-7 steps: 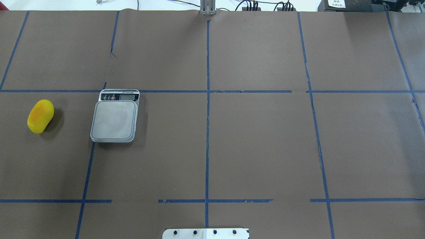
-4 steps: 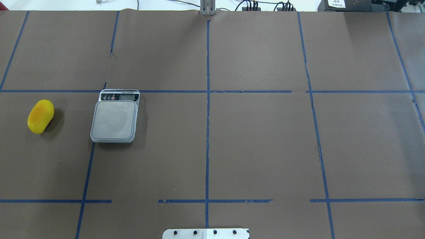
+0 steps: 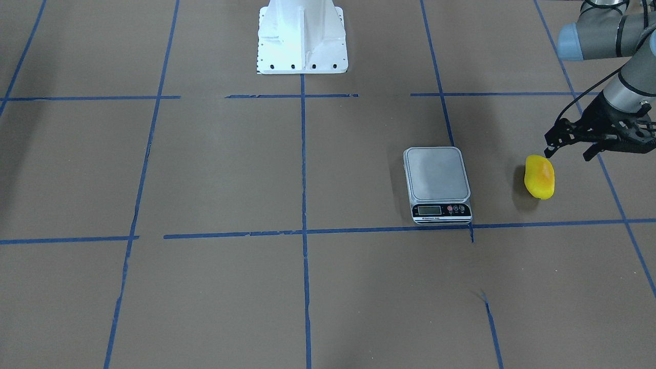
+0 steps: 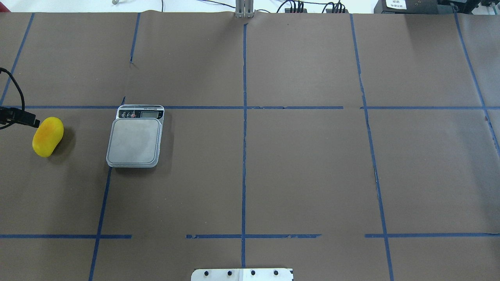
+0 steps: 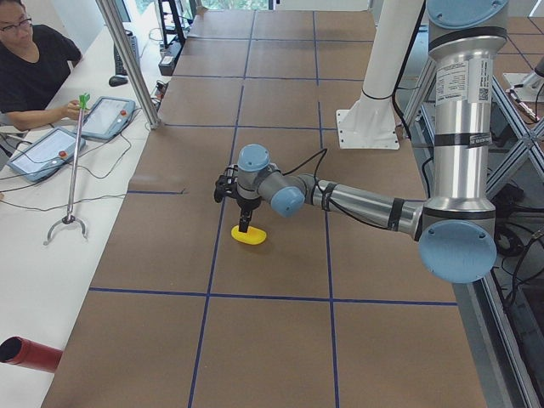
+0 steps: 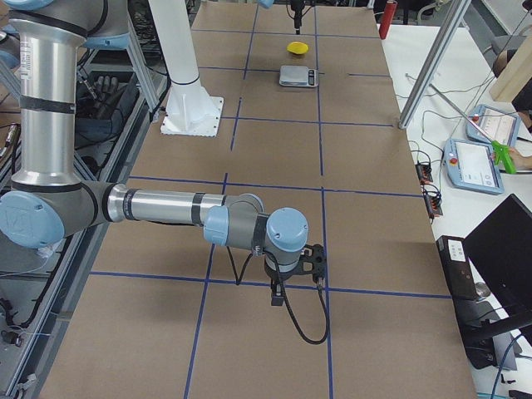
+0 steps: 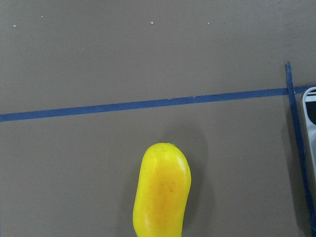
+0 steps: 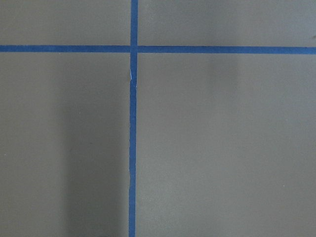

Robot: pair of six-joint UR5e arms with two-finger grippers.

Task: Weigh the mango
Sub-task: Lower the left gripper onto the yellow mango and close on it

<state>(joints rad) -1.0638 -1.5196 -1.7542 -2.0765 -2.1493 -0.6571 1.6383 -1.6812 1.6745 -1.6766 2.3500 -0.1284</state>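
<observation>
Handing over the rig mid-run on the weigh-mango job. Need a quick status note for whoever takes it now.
Left gripper: open and empty, hovering at the far end of the small oblong yellow mango; no grasp yet.
Right gripper: far from the job over bare brown table; open or shut cannot be told.
The mango lies on the table, apart from the flat silver digital scale, on the robot's left of it. The scale's platform is empty.
Done: approach only.
Left: grasp, lift, set on platform, release.
</observation>
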